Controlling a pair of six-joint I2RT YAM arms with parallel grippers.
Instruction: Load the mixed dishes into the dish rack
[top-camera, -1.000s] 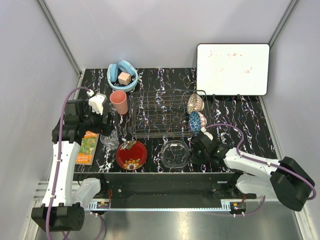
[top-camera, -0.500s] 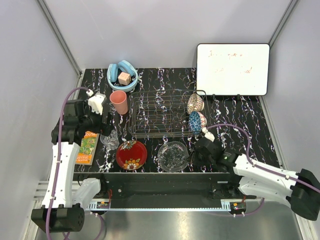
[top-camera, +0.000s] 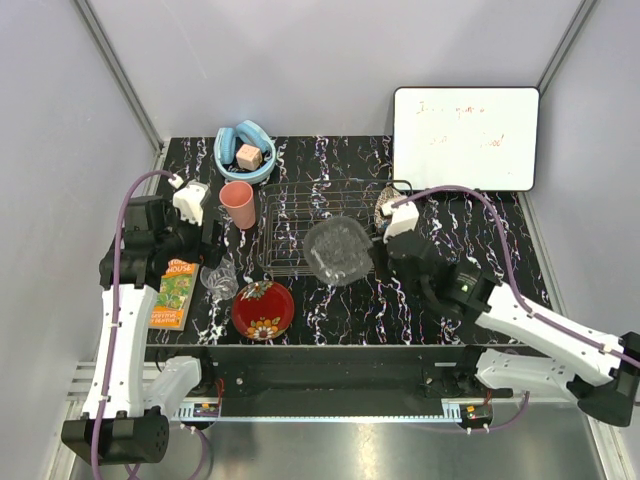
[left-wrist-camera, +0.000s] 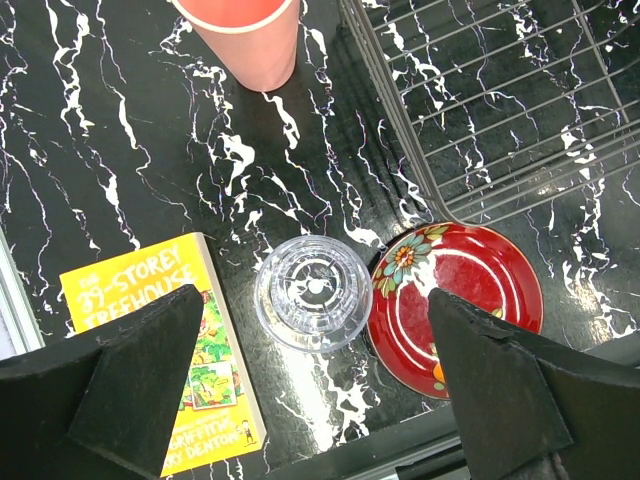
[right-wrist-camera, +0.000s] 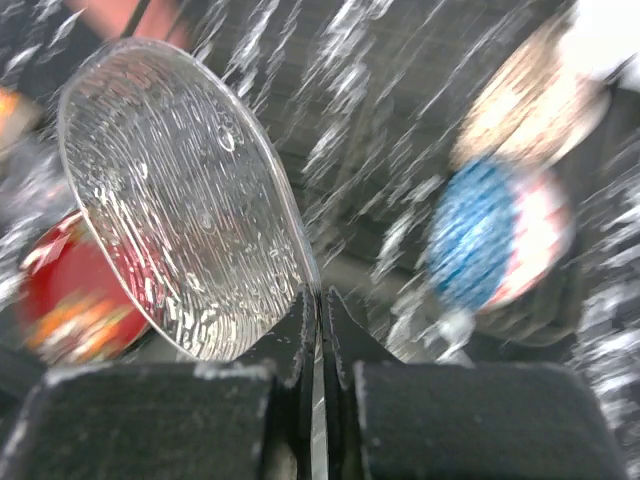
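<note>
My right gripper (top-camera: 380, 250) is shut on the rim of the clear glass bowl (top-camera: 338, 250) and holds it tilted above the front edge of the silver wire dish rack (top-camera: 300, 215). The right wrist view shows the jaws (right-wrist-camera: 320, 300) pinching the bowl (right-wrist-camera: 180, 200), with the blue patterned bowl (right-wrist-camera: 480, 240) and pale speckled bowl (right-wrist-camera: 520, 110) blurred behind. My left gripper (left-wrist-camera: 315, 305) is open above the clear glass tumbler (left-wrist-camera: 313, 292), between the book and the red floral bowl (left-wrist-camera: 455, 300). The salmon-pink cup (top-camera: 237, 203) stands left of the rack.
A yellow book (top-camera: 178, 293) lies at the table's left front. A light-blue ring with a wooden block (top-camera: 245, 150) sits at the back left. A white whiteboard (top-camera: 465, 125) stands at the back right. The table's front edge is close to the red bowl (top-camera: 263, 310).
My right gripper has lifted the glass bowl from the table's front and carried it back and left to the rack's front edge, tilting it. The left arm has barely moved.
</note>
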